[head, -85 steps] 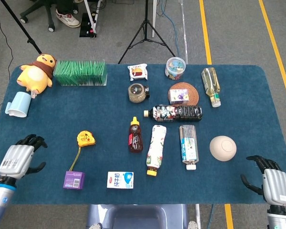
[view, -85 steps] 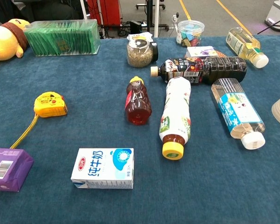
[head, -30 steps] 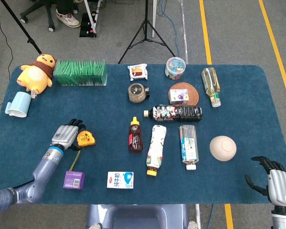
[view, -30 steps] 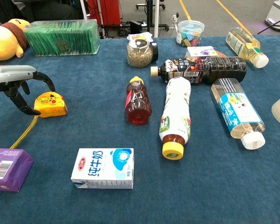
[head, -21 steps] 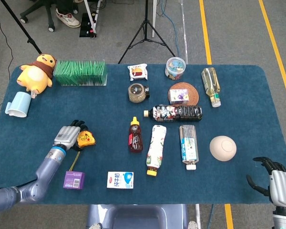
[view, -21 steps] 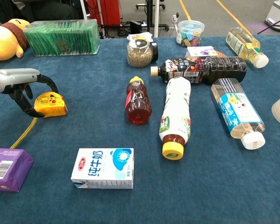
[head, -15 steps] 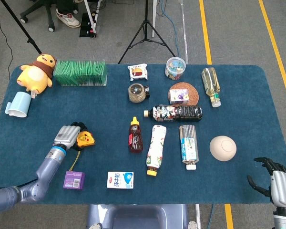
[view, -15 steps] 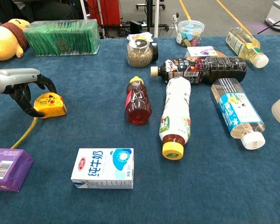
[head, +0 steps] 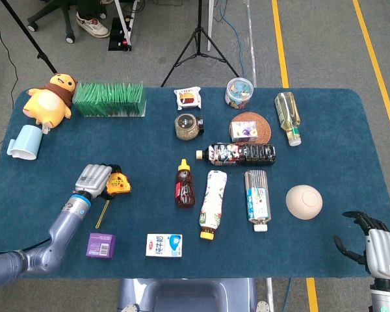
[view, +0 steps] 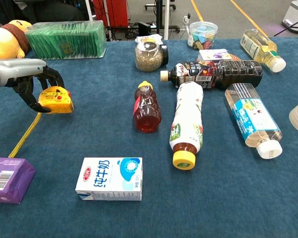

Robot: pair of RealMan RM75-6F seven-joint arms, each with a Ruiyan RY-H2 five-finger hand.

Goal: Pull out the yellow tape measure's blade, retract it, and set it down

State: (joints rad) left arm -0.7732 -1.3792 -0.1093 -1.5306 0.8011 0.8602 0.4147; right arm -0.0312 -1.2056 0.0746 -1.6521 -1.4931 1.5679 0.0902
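The yellow tape measure (head: 119,185) (view: 56,100) is at the table's left, and my left hand (head: 94,180) (view: 25,74) grips its case from the left side. The case looks raised a little off the blue cloth. Its yellow blade (head: 102,213) (view: 25,134) is out and runs back toward me, ending just short of a purple box (head: 100,245) (view: 7,179). My right hand (head: 377,250) hovers at the table's front right corner, fingers apart and holding nothing; the chest view does not show it.
A milk carton (head: 164,245) lies right of the purple box. A honey bottle (head: 184,184) and several lying bottles (head: 212,203) fill the middle. A bowl (head: 304,201) sits at the right. A blue cup (head: 26,142), a plush toy (head: 49,99) and a green packet box (head: 110,99) line the far left.
My left hand reached the tape measure, closed on it, and has moved it slightly up and away from me; the blade's end has drawn back from the purple box. The right hand barely moved.
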